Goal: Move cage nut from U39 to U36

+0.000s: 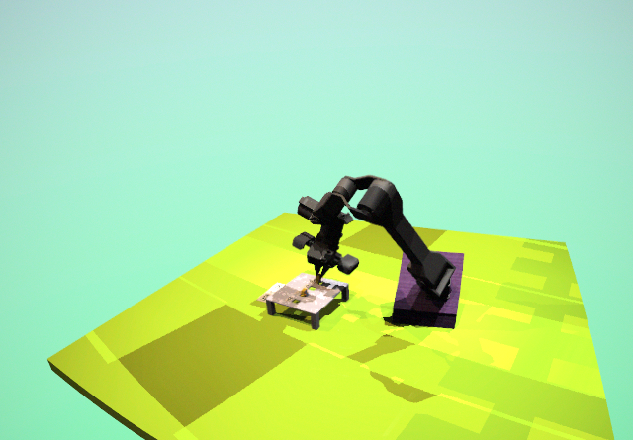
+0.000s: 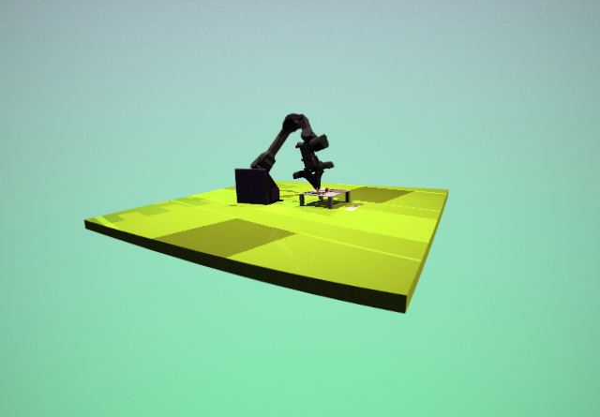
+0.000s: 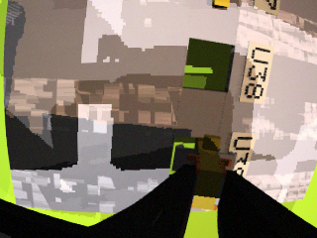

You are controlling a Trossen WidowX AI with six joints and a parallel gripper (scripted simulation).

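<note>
With the gripper (image 1: 317, 278) (image 2: 318, 188) (image 3: 206, 178) pinching the cage nut (image 3: 208, 144) at hole U39, the lift likely wants a straight, slow draw, wings kept squeezed, clear of the rail plate (image 1: 299, 303) (image 2: 341, 192) (image 3: 203, 111).

Table top: lime yellow-green (image 1: 229, 414) (image 2: 315, 276) (image 3: 202, 229), patterned with olive 4-sided patches, paler streaks and a dark edge
Backdrop: mint green (image 1: 307, 93) (image 2: 193, 330), fading to grey-blue at the top
Arm: charcoal black (image 1: 408, 235) (image 2: 279, 142)
Gripper: black (image 1: 317, 278) (image 2: 318, 188) (image 3: 211, 171)
Base block: deep purple (image 1: 424, 317) (image 2: 250, 187), faintly grained, near black on its shaded side
Rail plate: pale grey to taupe (image 1: 316, 304) (image 2: 334, 193) (image 3: 134, 55), with blocky white, brown and near-black patches
Plate legs: dark grey (image 1: 315, 320) (image 2: 330, 202)
Cage nut at U39: amber-brown (image 3: 209, 183), with a brighter yellow-orange end and rust-red at its sides
Other nut: golden yellow (image 1: 304, 291) (image 3: 220, 2)
Hole U38: dark green (image 3: 208, 52), with lime bands
Labels U38 and U39: cream (image 3: 245, 89), black characters
</note>
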